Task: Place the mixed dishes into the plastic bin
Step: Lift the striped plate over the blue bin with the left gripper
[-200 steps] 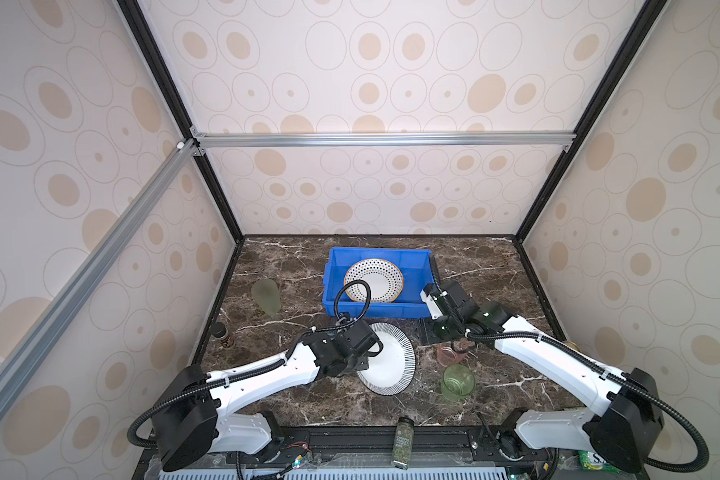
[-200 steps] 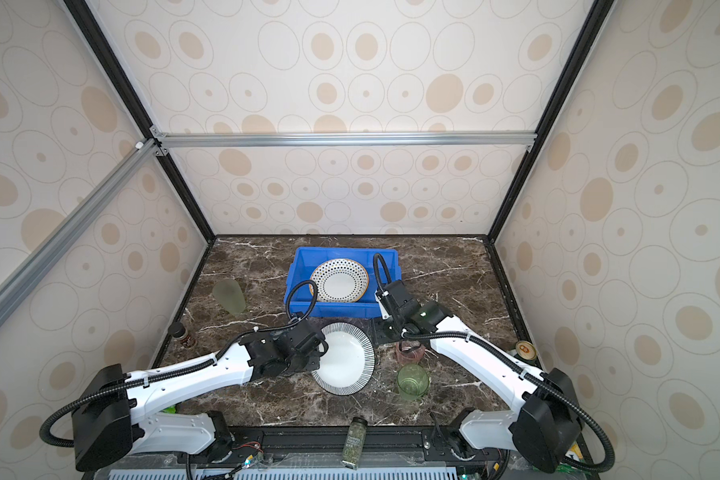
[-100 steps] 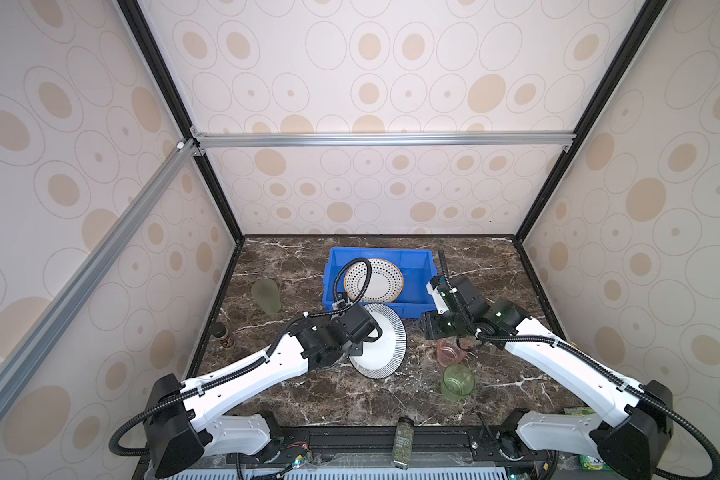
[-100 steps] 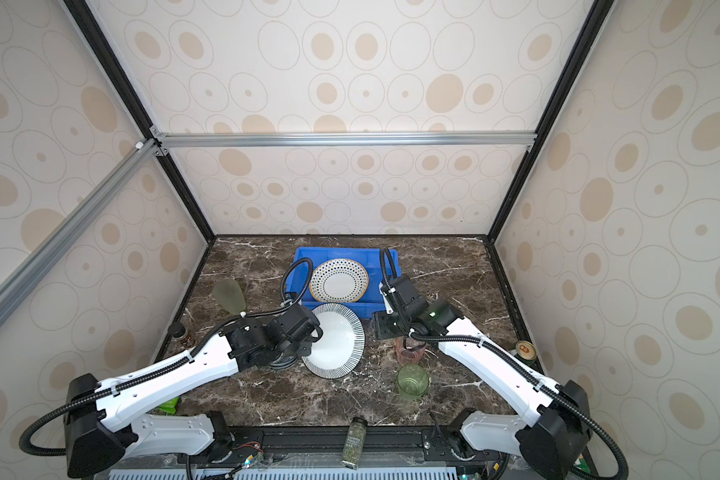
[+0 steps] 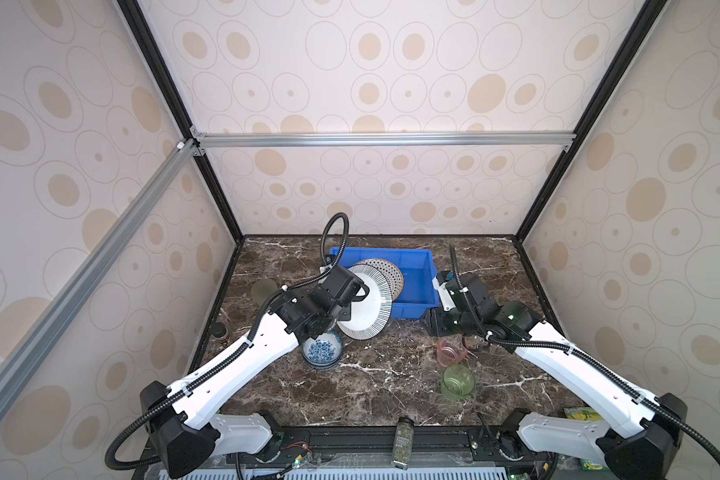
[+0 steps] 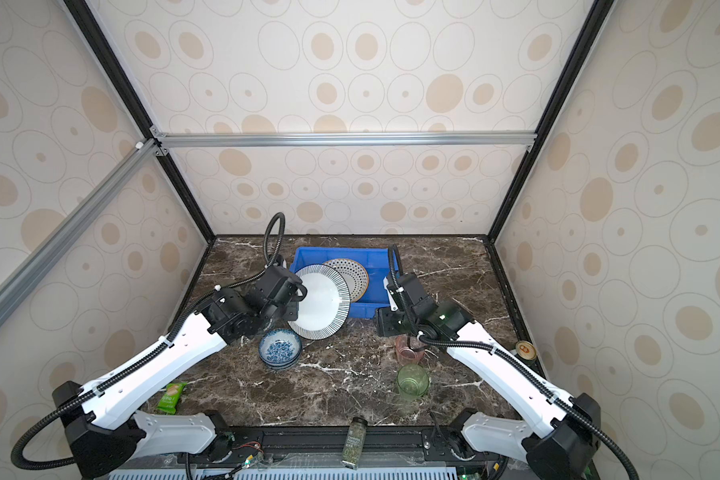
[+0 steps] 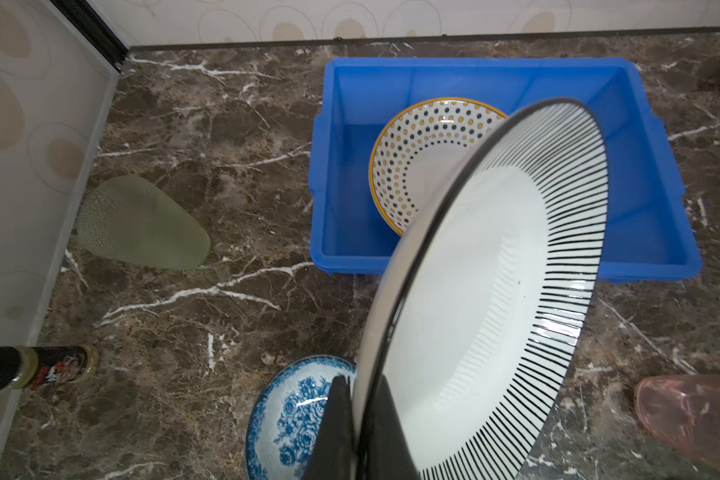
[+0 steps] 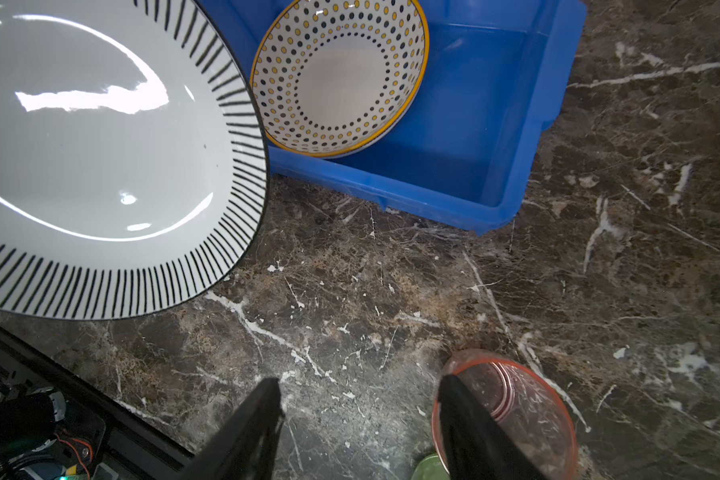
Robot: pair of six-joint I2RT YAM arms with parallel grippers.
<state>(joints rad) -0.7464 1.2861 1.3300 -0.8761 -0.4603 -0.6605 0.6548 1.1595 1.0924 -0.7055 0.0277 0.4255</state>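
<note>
One striped-rim plate (image 5: pixel 366 307), rim-clamped in the left tool (image 7: pixel 362 386), hangs tilted over the plastic bin (image 5: pixel 410 309) at its near wall; level it above the dotted plate (image 5: pixel 393 276) before release, while the right tool (image 8: pixel 358 386) gapes empty.

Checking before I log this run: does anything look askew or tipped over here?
Two things. The dotted plate in the blue bin seems to lean on its front wall rather than lying flat. A translucent green cup lies on its side by the left wall. Nothing looks spilled or broken.
</note>
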